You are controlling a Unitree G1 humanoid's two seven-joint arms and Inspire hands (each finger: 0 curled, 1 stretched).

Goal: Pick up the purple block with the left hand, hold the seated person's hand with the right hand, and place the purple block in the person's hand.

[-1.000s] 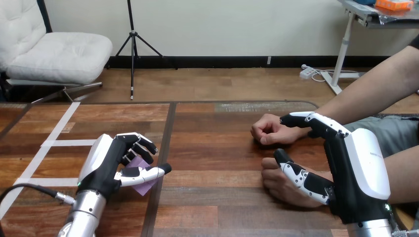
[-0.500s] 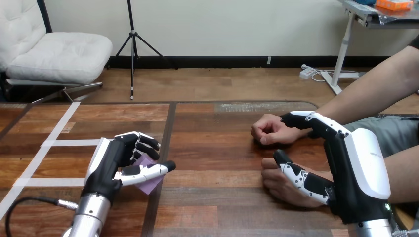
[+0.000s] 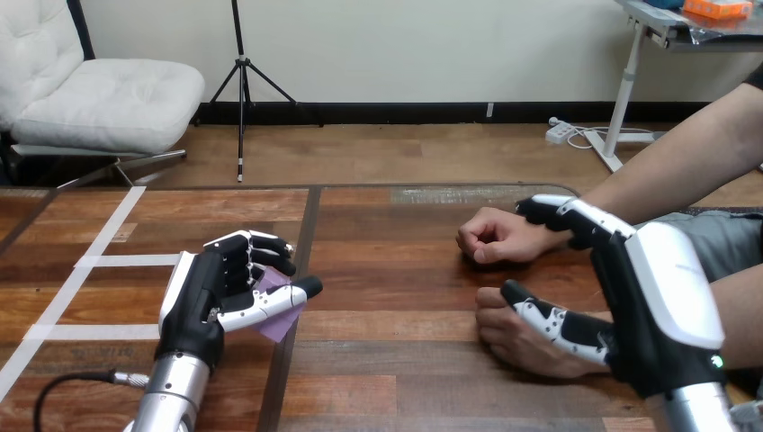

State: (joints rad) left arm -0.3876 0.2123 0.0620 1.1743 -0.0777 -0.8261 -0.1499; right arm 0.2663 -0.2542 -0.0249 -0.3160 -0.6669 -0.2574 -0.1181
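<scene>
My left hand (image 3: 202,301) is at the table's left, its fingers curled and its thumb pressed over the purple block (image 3: 283,315), which it holds just above the wood. The person's near hand (image 3: 508,337) lies at the right, loosely closed. My right hand (image 3: 661,301) is over that hand's wrist. Its thumb (image 3: 553,324) lies stretched across the back of the near hand, and its fingers (image 3: 562,213) reach, nearly straight, toward the wrist of the person's far hand (image 3: 490,236), a fist on the table. I see no fingers curled round either hand.
White tape lines (image 3: 108,261) cross the wooden table (image 3: 387,297) at the left. A dark seam (image 3: 301,270) runs down the table beside the block. The person's forearms (image 3: 666,171) come in from the right edge.
My left hand has risen a little and moved right with the purple block in it. My right hand has shifted slightly right over the person's near hand. The person's hands stay put.
</scene>
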